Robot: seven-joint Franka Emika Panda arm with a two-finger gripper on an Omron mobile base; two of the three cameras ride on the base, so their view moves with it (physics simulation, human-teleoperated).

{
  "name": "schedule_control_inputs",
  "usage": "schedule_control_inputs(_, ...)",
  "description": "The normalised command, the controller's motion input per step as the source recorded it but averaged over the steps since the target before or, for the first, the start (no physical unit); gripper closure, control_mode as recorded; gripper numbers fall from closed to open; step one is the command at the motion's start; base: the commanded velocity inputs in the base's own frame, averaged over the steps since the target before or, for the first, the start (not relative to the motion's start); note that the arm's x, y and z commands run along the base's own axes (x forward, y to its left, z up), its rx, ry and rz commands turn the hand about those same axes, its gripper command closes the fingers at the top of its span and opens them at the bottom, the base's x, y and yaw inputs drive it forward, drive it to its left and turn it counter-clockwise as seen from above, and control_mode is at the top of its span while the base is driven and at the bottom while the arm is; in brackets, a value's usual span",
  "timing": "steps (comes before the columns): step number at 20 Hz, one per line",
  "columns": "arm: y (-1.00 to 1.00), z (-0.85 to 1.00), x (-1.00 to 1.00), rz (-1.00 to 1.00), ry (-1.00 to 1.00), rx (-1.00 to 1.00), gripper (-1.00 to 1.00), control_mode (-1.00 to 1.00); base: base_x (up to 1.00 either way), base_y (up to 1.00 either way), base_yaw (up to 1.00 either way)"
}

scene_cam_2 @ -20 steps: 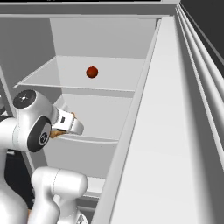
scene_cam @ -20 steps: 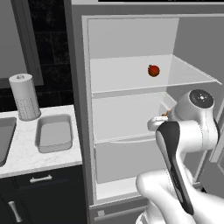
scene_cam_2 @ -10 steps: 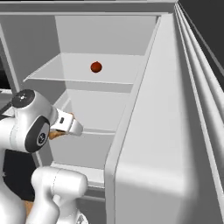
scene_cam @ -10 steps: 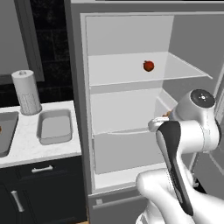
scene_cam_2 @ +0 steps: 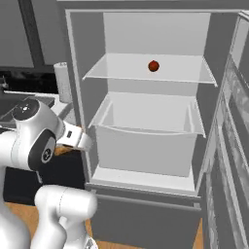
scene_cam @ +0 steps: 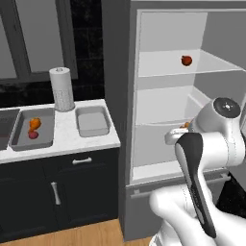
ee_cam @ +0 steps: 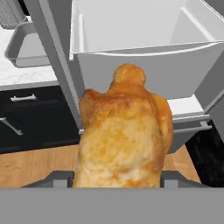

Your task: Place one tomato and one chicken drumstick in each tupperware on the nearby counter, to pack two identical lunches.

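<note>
My gripper (scene_cam: pixel 178 132) is shut on a golden-brown chicken drumstick (ee_cam: pixel 124 135), held in front of the open fridge's drawer (ee_cam: pixel 144 57); the drumstick hides the fingertips. On the white counter (scene_cam: pixel 67 139) lie two grey tupperware. The left tupperware (scene_cam: pixel 19 139) holds a drumstick (scene_cam: pixel 34 123) and a red tomato (scene_cam: pixel 33 135). The right tupperware (scene_cam: pixel 92 120) has nothing in it and shows again in the hand view (ee_cam: pixel 26 46). Another tomato (scene_cam: pixel 186 60) sits on the fridge's upper glass shelf, also seen from the right base (scene_cam_2: pixel 153 66).
A paper-towel roll (scene_cam: pixel 62 89) stands behind the trays. The dark sink (scene_cam: pixel 5 127) is at the far left. The fridge's side wall (scene_cam: pixel 120 110) stands between hand and counter. The open fridge door (scene_cam_2: pixel 233 146) hangs at the right. Navy cabinets (scene_cam: pixel 57 187) lie below.
The whole picture has shifted: the base has moved, bringing more of the counter and the filled left tray into view. The drumstick stays in my gripper.
</note>
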Motion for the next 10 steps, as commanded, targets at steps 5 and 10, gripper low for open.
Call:
schedule_control_inputs(5, 0.0, 0.0, 0.0, 0.0, 0.0, 0.0, 1.0, 1.0, 0.03, 0.97, -0.11)
schedule_control_inputs(10, 0.0, 0.0, 0.0, 0.0, 0.0, 0.0, 1.0, 1.0, 0.09, 0.65, -0.07)
